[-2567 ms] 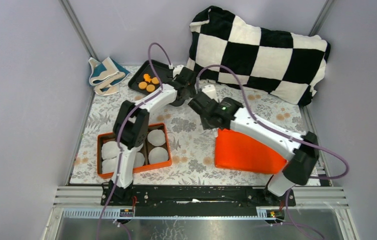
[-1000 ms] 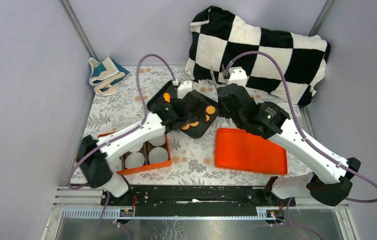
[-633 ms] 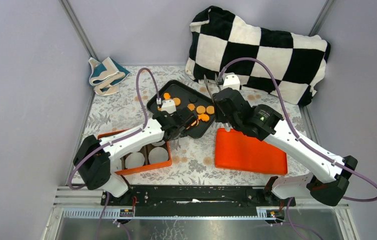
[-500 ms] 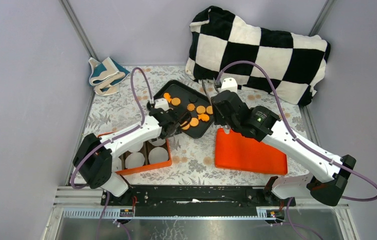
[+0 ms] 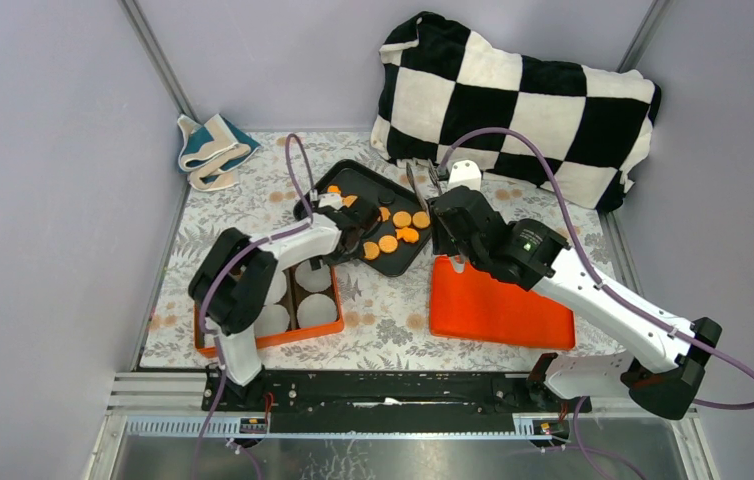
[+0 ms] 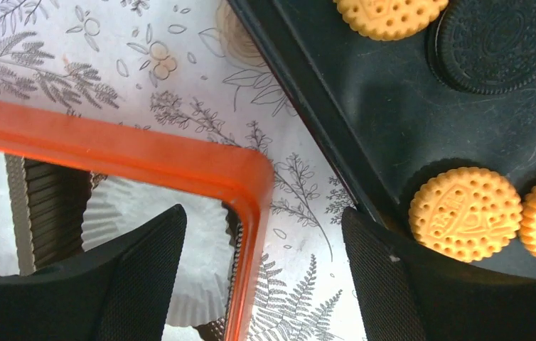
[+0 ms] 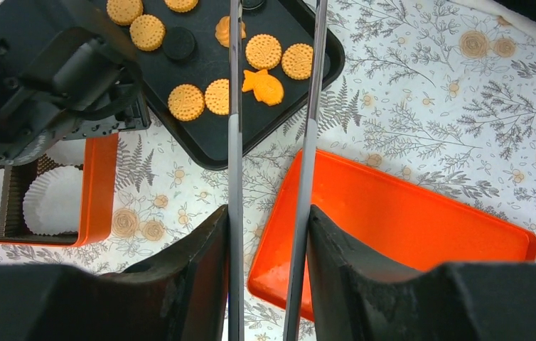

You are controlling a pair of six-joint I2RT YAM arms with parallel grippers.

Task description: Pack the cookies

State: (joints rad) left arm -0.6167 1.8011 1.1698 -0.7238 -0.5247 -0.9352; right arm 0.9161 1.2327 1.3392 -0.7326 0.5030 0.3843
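Several round orange cookies [image 5: 393,232] and a fish-shaped one [image 7: 265,85] lie on a black tray [image 5: 393,266] in mid-table, with dark round biscuits [image 6: 496,42] among them. My left gripper [image 6: 261,220] is open and holds nothing. It hangs over the gap between the tray's near-left edge and the corner of the orange box [image 6: 144,153]. My right gripper [image 7: 269,217] holds metal tongs [image 7: 235,106]. The two blades stand apart and reach out over the tray's right end, with no cookie between them.
The orange box [image 5: 305,332] holds white paper cups [image 5: 315,312] at the near left. A flat orange lid [image 5: 498,300] lies at the near right, under the right arm. A checkered pillow [image 5: 523,100] is at the back, a folded cloth [image 5: 208,150] at the back left.
The black tray has come from the back left to mid-table. The left gripper has since drawn back off it to its near-left edge, elbow swinging in. The right gripper has risen and turned.
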